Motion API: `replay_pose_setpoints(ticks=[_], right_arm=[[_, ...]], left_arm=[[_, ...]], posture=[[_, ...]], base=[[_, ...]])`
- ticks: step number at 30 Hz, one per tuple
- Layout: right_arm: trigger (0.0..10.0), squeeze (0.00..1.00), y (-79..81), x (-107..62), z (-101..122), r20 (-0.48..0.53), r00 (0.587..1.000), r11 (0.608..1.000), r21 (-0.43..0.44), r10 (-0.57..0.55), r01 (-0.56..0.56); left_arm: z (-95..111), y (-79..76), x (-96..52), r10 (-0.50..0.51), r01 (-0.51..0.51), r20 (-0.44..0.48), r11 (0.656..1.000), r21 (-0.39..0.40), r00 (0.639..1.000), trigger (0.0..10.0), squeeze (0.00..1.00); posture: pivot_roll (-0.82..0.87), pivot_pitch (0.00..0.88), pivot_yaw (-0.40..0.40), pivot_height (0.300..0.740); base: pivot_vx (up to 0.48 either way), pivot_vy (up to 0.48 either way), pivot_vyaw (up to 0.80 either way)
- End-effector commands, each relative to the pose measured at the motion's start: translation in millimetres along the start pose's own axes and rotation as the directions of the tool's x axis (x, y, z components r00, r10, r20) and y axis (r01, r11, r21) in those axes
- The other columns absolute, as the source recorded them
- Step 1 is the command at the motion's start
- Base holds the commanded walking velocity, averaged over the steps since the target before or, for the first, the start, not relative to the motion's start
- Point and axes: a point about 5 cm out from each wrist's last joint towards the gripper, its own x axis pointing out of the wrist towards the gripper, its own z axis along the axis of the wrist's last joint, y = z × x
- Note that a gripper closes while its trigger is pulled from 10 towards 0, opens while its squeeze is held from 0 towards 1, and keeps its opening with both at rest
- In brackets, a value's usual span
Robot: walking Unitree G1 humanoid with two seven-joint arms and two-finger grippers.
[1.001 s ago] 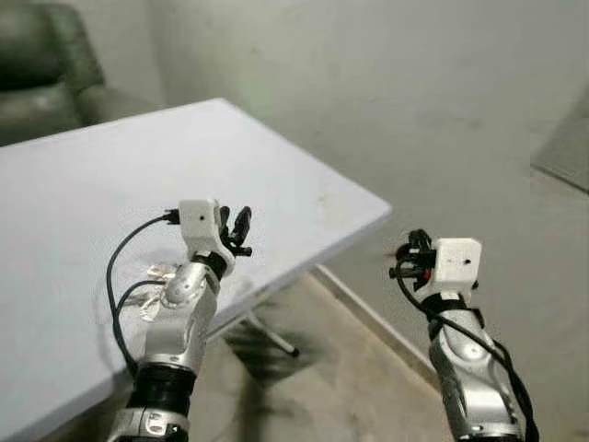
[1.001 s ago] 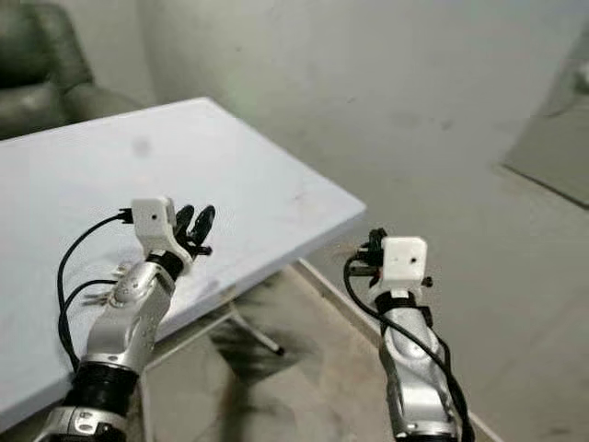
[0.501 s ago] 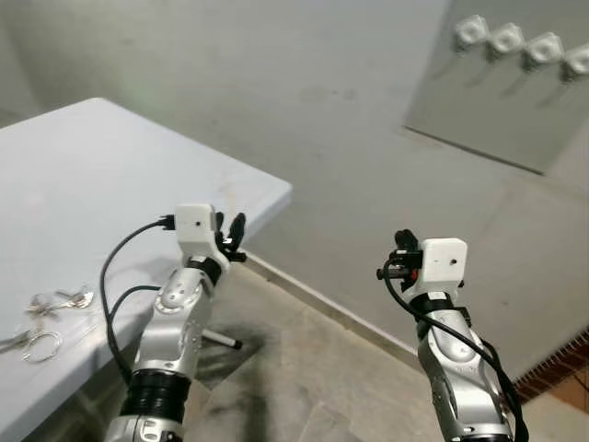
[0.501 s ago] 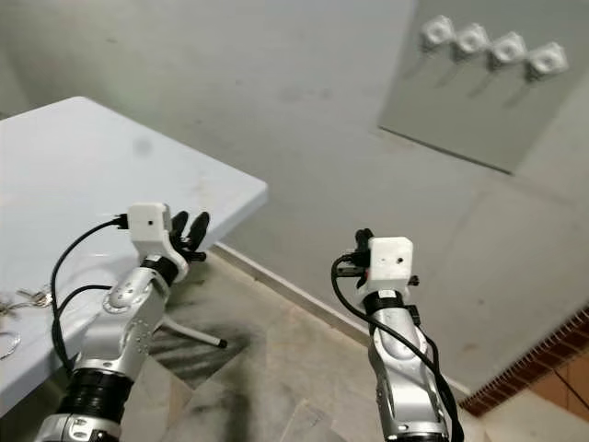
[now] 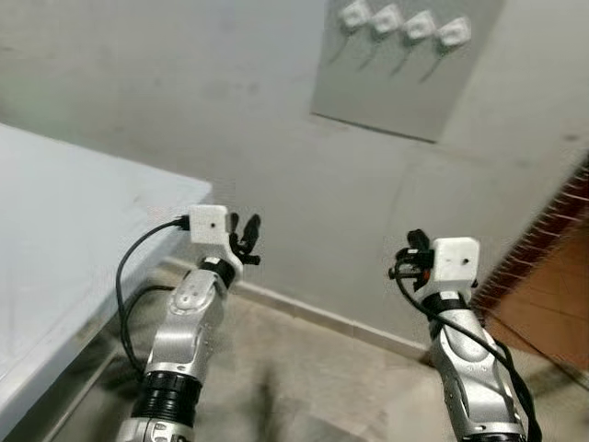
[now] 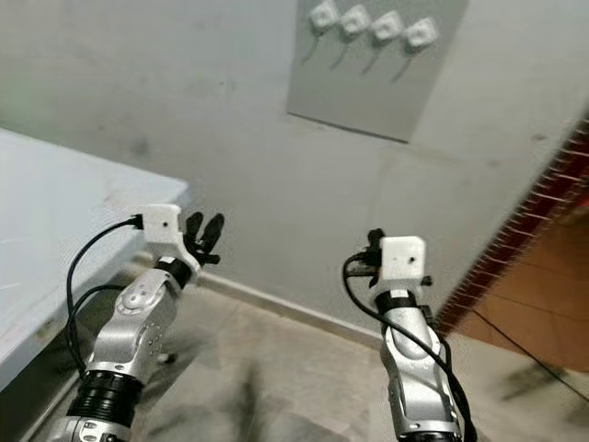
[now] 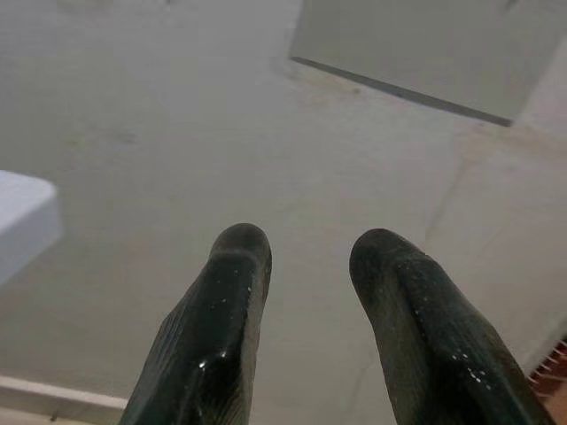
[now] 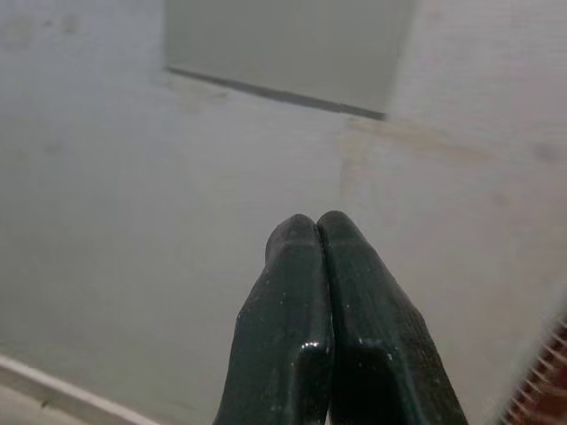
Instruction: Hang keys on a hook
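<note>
A grey board (image 5: 405, 78) hangs on the wall ahead, high up, with a row of several white hooks (image 5: 396, 20) along its top. My left gripper (image 5: 245, 224) is raised in front of the wall beside the table corner, its fingers (image 7: 235, 266) open with nothing between them. My right gripper (image 5: 408, 256) is held up at the same height to the right. Its fingers (image 8: 301, 239) are pressed shut, and nothing shows between them. The board's lower edge (image 8: 275, 93) sits well above and beyond both grippers.
A white table (image 5: 64, 230) reaches in from the left, its corner close to my left arm. A tiled floor (image 5: 313, 387) runs up to the skirting of the wall. A red brick edge (image 5: 552, 230) and orange floor lie to the right.
The camera has swung right: the table has slid off to the left, taking the keys on it out of view, and the hook board now stands near the top centre. Both arms keep their pose.
</note>
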Motion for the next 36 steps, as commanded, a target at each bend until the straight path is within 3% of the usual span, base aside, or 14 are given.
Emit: replay_pose_setpoints(ticks=[1,8,17,23,36], right_arm=[[10.0,0.0,-1.3,2.0,5,0.017,1.0,1.0,-0.007,0.002,-0.002],[10.0,0.0,-1.8,1.8,6,0.019,1.0,1.0,-0.01,-0.005,0.006],[10.0,0.0,-7.5,-0.5,4,0.013,0.998,0.997,0.051,-0.053,0.053],[10.0,0.0,-9.0,-1.5,3,0.011,0.999,0.998,0.046,-0.051,0.051],[10.0,0.0,0.4,-7.8,2,0.024,0.998,0.993,0.102,-0.064,0.061]], left_arm=[[3,-0.5,0.4,0.004,-0.004,0.008,1.0,0.01,1.0,10.0,0.0],[3,-4.2,-0.8,-0.008,0.008,0.01,1.0,0.024,1.0,10.0,0.0],[2,-4.5,-3.2,-0.015,0.015,0.005,1.0,0.021,1.0,10.0,0.0],[3,-2.3,-3.5,-0.011,0.011,0.008,1.0,0.018,1.0,10.0,0.0],[10,6.2,-2.7,-0.019,0.019,0.001,0.999,0.039,1.0,10.0,0.0]], posture=[[0.14,0.0,-0.045,0.74],[0.14,0.0,-0.045,0.74],[0.14,0.0,-0.044,0.74],[0.14,0.0,-0.044,0.74],[0.13,0.0,0.026,0.74]], base=[[0.0,0.0,-0.78],[0.0,0.0,-0.78],[0.0,0.0,0.0],[0.0,0.0,0.0],[0.0,0.0,0.0]])
